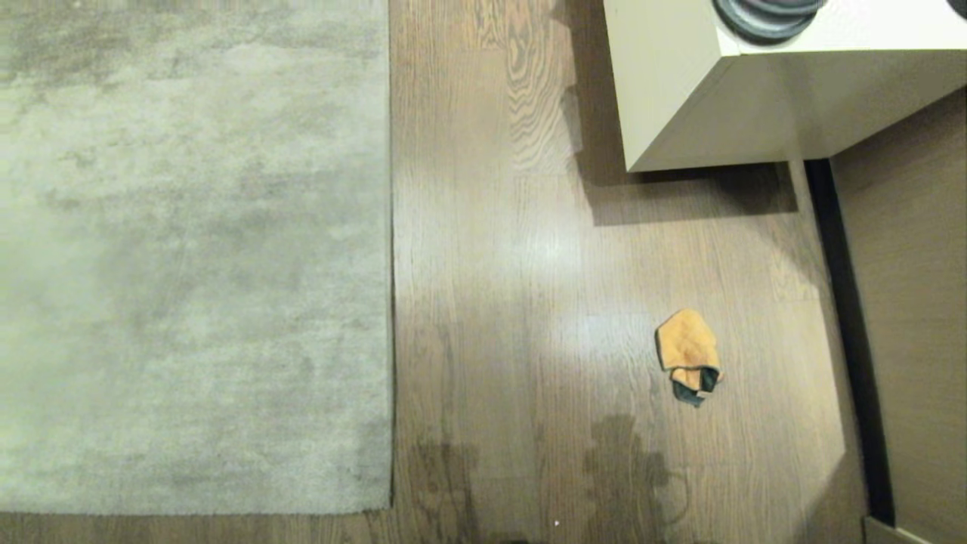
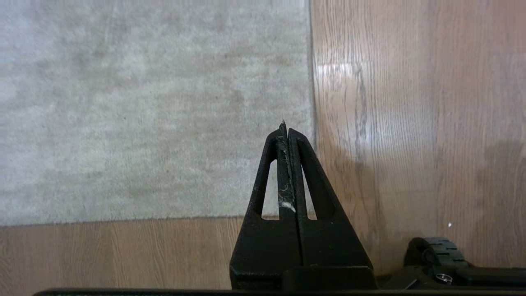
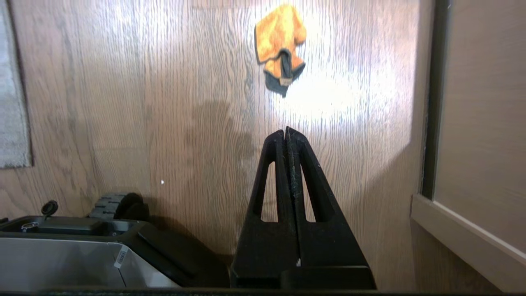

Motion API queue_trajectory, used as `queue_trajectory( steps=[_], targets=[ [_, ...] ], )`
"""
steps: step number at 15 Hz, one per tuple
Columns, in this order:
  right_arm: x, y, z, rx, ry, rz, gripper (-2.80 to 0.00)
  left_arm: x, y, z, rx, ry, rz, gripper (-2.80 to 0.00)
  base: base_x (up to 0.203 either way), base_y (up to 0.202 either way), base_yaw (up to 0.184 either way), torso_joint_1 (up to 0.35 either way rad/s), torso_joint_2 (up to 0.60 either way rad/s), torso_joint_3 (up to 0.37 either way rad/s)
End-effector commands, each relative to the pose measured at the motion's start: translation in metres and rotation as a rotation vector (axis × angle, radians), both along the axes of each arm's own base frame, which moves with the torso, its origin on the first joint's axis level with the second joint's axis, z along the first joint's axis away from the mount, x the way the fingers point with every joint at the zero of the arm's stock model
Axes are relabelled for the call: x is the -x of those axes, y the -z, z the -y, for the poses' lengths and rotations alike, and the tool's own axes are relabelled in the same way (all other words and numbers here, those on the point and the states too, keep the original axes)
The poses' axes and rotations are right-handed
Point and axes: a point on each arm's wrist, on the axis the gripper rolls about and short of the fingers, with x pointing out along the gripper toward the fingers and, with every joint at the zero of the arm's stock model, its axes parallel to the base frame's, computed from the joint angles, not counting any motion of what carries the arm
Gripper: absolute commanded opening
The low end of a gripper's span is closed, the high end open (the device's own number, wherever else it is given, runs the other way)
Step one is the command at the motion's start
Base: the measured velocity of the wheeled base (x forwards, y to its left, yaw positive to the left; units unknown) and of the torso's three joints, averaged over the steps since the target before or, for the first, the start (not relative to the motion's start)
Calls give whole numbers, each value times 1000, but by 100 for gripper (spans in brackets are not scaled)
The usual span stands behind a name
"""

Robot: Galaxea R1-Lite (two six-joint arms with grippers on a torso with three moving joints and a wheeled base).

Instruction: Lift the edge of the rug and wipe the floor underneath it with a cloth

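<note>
A pale grey rug lies flat on the left; the rug edge [image 1: 390, 264] runs straight down to a square corner near me. The same rug edge [image 2: 311, 82] shows in the left wrist view. A crumpled orange cloth [image 1: 687, 353] with a dark trim lies on the wood floor [image 1: 514, 302] to the right, well apart from the rug. My left gripper [image 2: 286, 128] hangs shut and empty above the rug's corner. My right gripper [image 3: 286, 130] is shut and empty, above bare floor short of the cloth [image 3: 280, 39]. Neither arm shows in the head view.
A white cabinet [image 1: 680, 98] stands at the far right, with a dark round object [image 1: 763, 15] on top. A brown wall panel [image 1: 906, 317] with a dark gap borders the floor on the right. My base [image 3: 82, 250] shows in the right wrist view.
</note>
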Motion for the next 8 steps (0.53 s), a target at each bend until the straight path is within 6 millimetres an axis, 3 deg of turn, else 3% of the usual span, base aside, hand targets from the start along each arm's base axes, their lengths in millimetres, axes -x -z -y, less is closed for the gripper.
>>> queue_trajectory(
  steps=[1,8],
  targets=[
    [0,0,0,0,-1,-3,-280,0,0,0,2,0,-1,-280,0,0,0,1,2,201],
    [0,0,0,0,-1,-3,-280,0,0,0,5,0,-1,-280,0,0,0,2,2,202]
  ],
)
